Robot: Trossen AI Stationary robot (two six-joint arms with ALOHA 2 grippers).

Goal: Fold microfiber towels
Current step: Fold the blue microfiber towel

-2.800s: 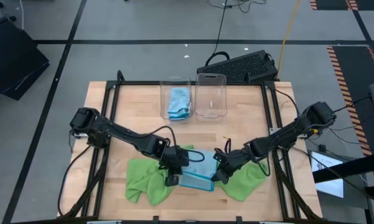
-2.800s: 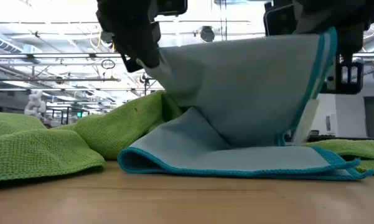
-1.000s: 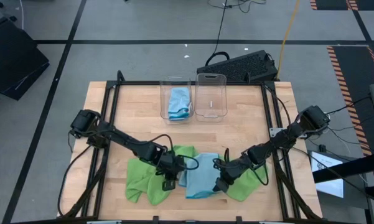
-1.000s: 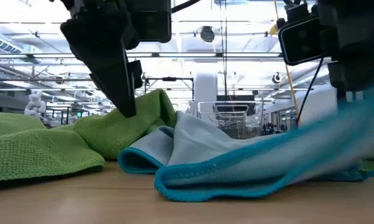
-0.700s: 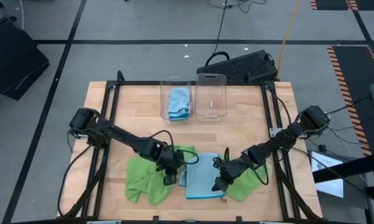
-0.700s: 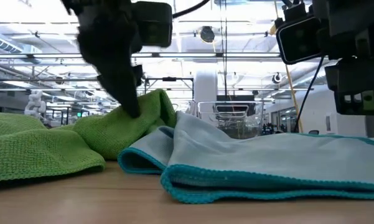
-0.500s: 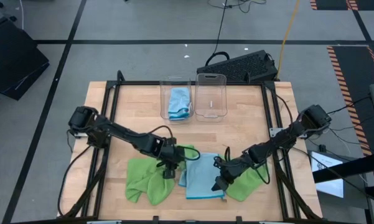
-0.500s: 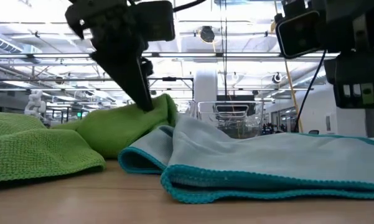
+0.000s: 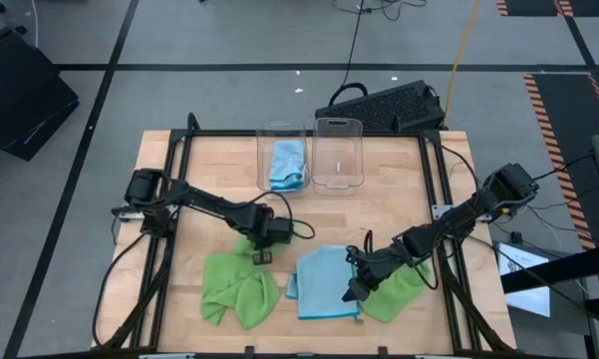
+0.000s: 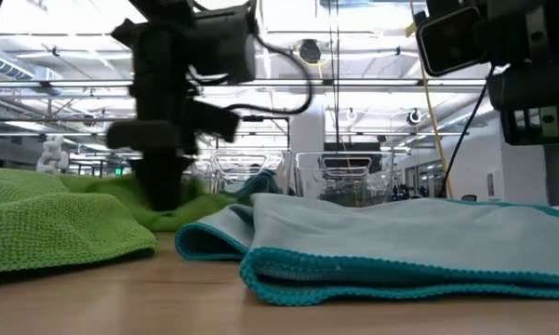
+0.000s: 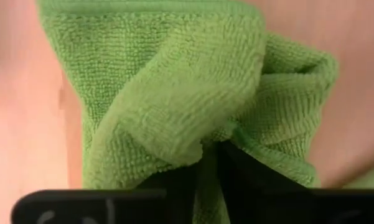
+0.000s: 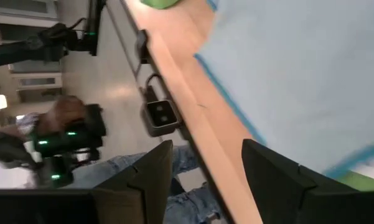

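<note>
Left gripper [image 9: 260,246] has pulled back toward the bins, fingers clamped on a green towel [image 11: 174,106] (bunched between them). The folded blue towel [image 9: 324,281] lies mid-table, and the right gripper [image 9: 357,286], jaws apart, holds nothing beside it.

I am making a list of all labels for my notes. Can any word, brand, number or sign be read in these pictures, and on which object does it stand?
No text can be read in any view.
The clear bins, the blue towel and the green towel carry no visible label.
The pale marks on the housing of the right gripper in the low view are too small to read.
</note>
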